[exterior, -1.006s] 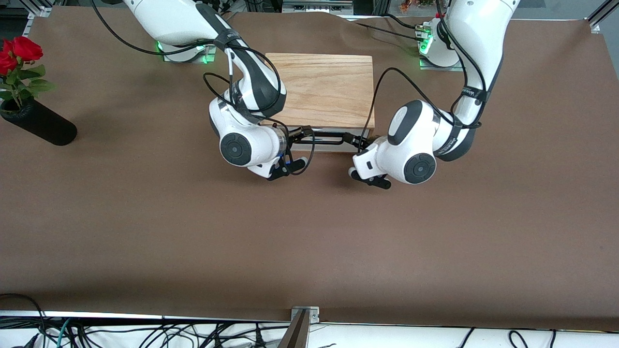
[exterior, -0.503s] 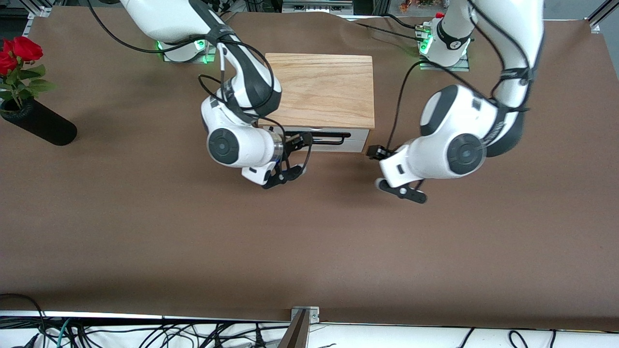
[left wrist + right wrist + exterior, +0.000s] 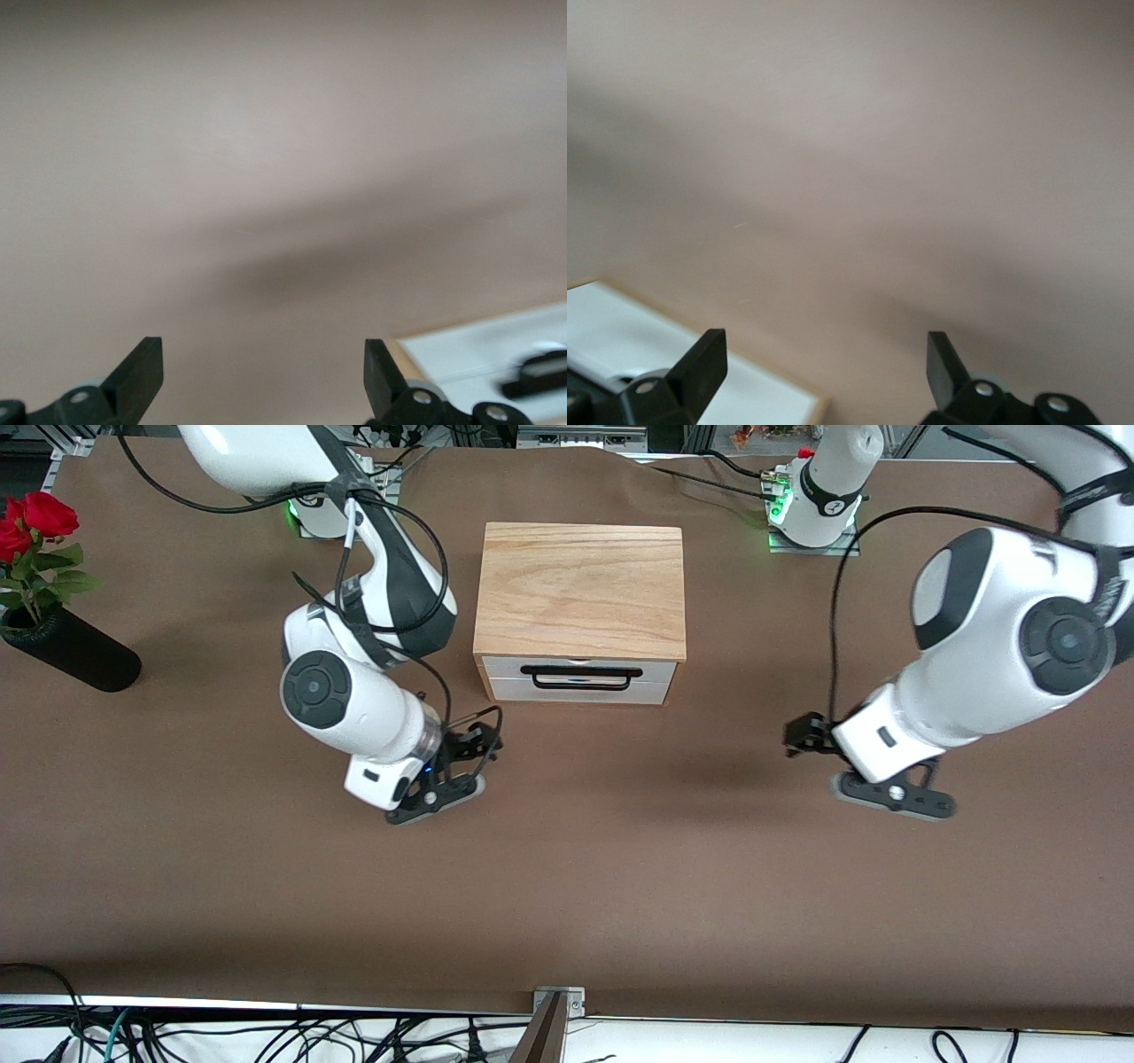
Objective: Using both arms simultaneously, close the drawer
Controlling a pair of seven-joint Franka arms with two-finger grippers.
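The drawer [image 3: 651, 668] sits pushed into its wooden box [image 3: 580, 589], white front flush, with the black bar handle [image 3: 580, 677] free. My right gripper [image 3: 481, 741] is open and empty over bare table, off the box's corner toward the right arm's end. My left gripper [image 3: 800, 735] is open and empty over bare table toward the left arm's end. The left wrist view shows my left gripper [image 3: 261, 376] with fingers wide apart and the drawer front [image 3: 478, 350] at its edge. The right wrist view shows my right gripper [image 3: 824, 363] open, with the white front [image 3: 620, 332] in a corner.
A plain white panel [image 3: 576, 692] lies under the drawer front. A black vase [image 3: 75, 657] with red roses [image 3: 31, 522] lies at the right arm's end of the brown table [image 3: 567, 868]. Cables hang along the table edge nearest the camera.
Both grippers were at the drawer's handle a second ago. They have drawn away from the box and apart, each toward its own arm's end. The drawer front stays flush.
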